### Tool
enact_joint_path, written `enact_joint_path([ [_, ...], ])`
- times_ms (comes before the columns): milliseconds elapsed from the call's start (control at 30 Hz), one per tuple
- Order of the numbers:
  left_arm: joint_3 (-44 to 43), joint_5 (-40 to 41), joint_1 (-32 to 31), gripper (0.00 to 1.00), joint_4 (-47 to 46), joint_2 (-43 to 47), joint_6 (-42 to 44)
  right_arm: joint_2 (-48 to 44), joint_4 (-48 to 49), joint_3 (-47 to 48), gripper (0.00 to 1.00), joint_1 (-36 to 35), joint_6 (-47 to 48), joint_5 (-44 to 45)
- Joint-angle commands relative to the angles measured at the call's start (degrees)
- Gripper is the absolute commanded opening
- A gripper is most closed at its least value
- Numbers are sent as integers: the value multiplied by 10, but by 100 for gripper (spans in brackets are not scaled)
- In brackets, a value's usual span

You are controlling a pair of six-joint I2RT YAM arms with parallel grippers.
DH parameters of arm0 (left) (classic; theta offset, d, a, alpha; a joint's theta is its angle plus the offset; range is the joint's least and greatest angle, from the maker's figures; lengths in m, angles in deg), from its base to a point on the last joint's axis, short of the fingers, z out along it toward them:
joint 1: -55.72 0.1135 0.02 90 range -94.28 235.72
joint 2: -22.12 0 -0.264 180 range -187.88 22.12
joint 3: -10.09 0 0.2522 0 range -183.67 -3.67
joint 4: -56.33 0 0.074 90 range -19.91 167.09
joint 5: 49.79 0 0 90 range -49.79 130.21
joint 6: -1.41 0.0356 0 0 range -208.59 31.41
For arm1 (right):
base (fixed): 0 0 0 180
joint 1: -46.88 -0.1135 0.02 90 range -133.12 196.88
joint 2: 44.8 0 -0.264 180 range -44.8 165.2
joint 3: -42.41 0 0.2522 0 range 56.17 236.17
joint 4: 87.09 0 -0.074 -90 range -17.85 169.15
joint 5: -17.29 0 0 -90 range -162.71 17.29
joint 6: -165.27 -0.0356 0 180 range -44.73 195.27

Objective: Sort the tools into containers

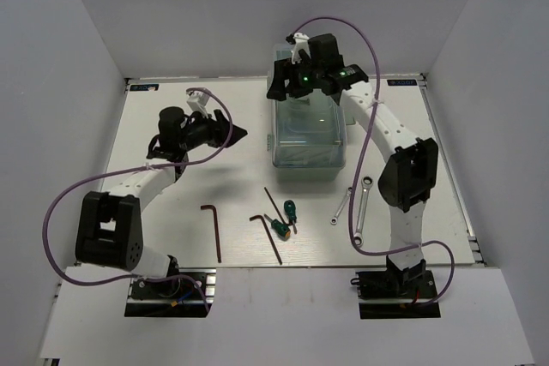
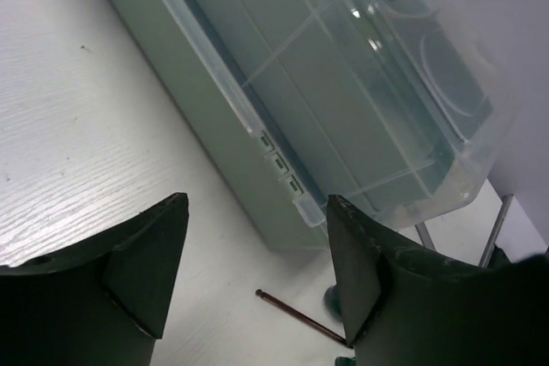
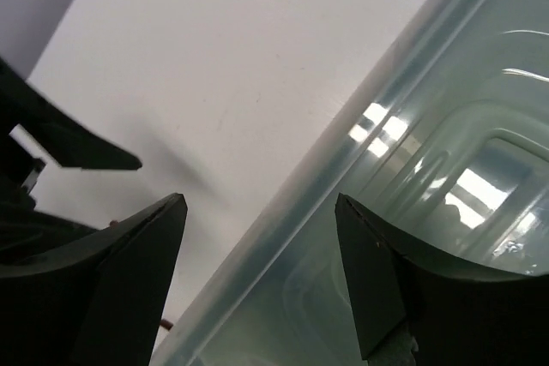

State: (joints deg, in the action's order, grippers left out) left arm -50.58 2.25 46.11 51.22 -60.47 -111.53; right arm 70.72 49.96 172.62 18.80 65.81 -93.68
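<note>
Both tools are released: left tool (image 2: 257, 201) beside the toolbox (image 1: 309, 139), right tool (image 3: 259, 199) above it. Wrenches (image 1: 363, 205) and screwdrivers (image 1: 291, 212) lie on the worktop (image 1: 171, 203).

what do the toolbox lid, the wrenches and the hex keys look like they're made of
Toolbox lid: likely clear glossy plastic; dividers show through it and it glints. Wrenches: probably polished steel, bright silver. Hex keys: dark, dull metal by the look, perhaps blackened steel; too small to be sure.
</note>
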Motion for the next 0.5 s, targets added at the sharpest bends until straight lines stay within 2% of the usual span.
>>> enact_joint_path([
  [0, -26, -31, -2, 74, -48, -13, -19, 4, -2, 56, 76, -3, -54, 122],
  [33, -27, -37, -2, 71, -61, -13, -26, 10, -4, 56, 76, -8, -72, 149],
  [67, -27, -42, -2, 63, -67, -23, -26, 12, -11, 58, 76, -9, -74, 166],
  [167, -37, -42, -8, 54, -86, -44, -39, 12, -23, 59, 74, -12, -94, 172],
  [233, -43, -42, -14, 56, -86, -55, -39, 8, -24, 60, 74, -15, -92, 175],
  [333, -56, -48, -19, 65, -86, -71, -44, 4, -29, 65, 73, -23, -80, 224],
  [467, -69, -48, -24, 70, -86, -76, -44, 11, -33, 48, 73, -24, -79, 251],
])
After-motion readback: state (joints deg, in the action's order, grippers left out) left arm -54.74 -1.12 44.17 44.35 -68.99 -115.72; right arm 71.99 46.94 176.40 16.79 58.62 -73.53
